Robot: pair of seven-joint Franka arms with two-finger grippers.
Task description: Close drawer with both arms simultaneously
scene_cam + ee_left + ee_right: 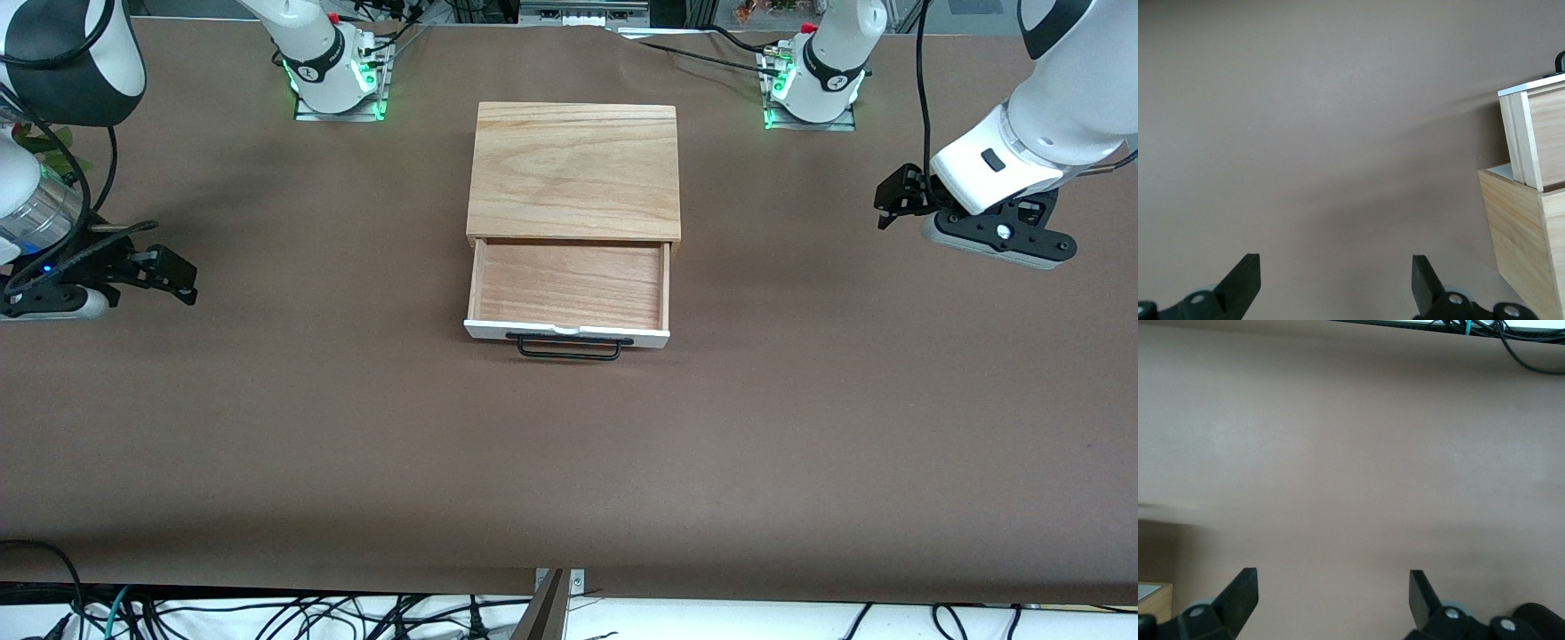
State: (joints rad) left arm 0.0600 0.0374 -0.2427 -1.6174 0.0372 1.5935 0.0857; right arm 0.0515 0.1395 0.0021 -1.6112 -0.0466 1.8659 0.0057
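Observation:
A light-wood box (573, 169) stands mid-table, and its drawer (569, 284) is pulled out toward the front camera. The drawer's white front panel (566, 332) carries a black wire handle (569, 348). My left gripper (891, 203) hangs open over the table toward the left arm's end, well apart from the box. The left wrist view has that gripper (1336, 267) with nothing between its fingers, plus the drawer (1538, 133) sticking out of the box (1525, 227). My right gripper (173, 274) hangs open over the right arm's end. In its wrist view it (1333, 583) is empty, with a box corner (1155, 600) showing.
Brown table cover (569, 462) spreads all round the box. The arm bases (338, 76) (813, 84) glow green farther from the front camera than the box. Loose cables (267, 613) lie past the table's front edge.

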